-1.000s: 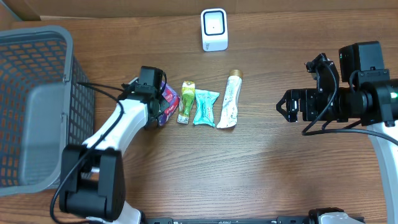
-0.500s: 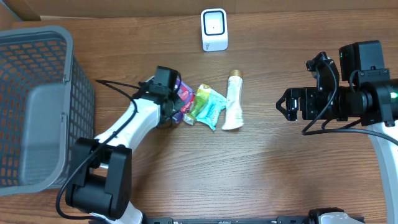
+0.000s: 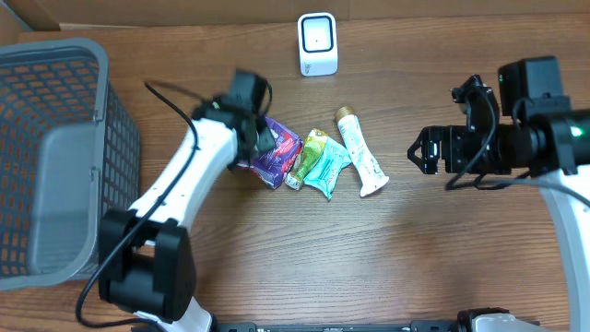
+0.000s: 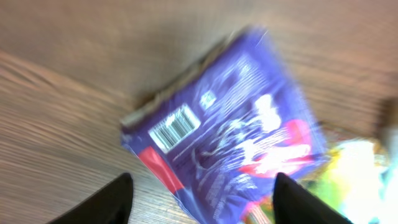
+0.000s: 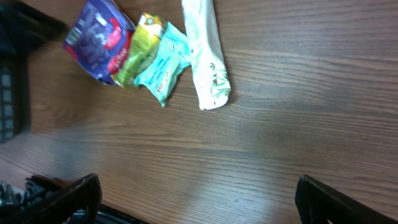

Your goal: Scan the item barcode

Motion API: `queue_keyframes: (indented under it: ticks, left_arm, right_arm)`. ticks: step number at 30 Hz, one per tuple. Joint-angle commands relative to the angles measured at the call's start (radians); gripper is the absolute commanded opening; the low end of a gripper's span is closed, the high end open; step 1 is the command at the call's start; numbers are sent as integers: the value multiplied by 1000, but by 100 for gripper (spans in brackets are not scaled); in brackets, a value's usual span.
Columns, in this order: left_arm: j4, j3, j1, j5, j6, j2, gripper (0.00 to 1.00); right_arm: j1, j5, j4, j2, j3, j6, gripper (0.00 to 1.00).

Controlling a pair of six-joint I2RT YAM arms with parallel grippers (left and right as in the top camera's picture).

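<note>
Overhead, left arm: stretched from the near edge toward the far middle, left gripper above the purple packet.
Left jaws: spread apart, gripping nothing; the packet lies flat, barcode upward.
Right gripper: wide open, empty, at the right, apart from the white tube.
Edges: basket left, scanner far.
Room: bare table near side.

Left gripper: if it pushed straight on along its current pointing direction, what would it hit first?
The purple packet, barcode facing up, sits straight ahead of the left gripper, framed by its open jaws, with the table beneath. The blurred wrist view doesn't show how close.
</note>
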Motion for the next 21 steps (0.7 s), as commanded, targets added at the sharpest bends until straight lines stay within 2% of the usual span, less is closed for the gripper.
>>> queue_keyframes:
  ticks: [1,6,12,21]
  left_arm:
    - [-92,208,24,-46,167,-99,68]
    - [-202,411,26,21,323,-162,82]
    - [-225,516,26,63,501,-249,85]
    - [-353,559,64,60,502,-326,100]
  right_arm:
    - [5,-9,9,55,15,-53,100]
    - [5,-96,32,144,15,-167,98]
    - [5,-136,89,260,-2,-314,92]
    - [5,-185,164,448,-3,-325,89]
